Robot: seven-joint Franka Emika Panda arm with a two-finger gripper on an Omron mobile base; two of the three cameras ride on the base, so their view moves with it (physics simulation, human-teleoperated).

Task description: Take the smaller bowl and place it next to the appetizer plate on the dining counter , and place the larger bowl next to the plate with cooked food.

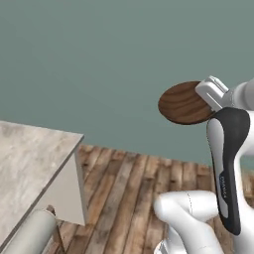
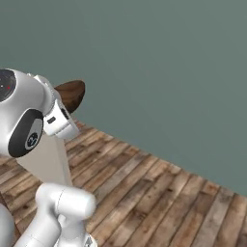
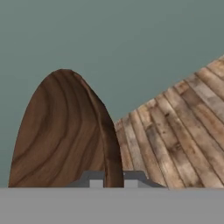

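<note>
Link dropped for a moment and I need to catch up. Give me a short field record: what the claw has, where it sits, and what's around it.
claw: shut on the smaller bowl
smaller bowl: dark wood, gripped by its rim, carried in the air
dining counter: corner at lower left in the left base view, bowl not over it
floor: wooden planks
backdrop: plain grey-green wall

free: open air ahead to teal wall [image 1: 99, 59] | obstacle: dining counter [image 1: 25, 163] corner, low left
</note>
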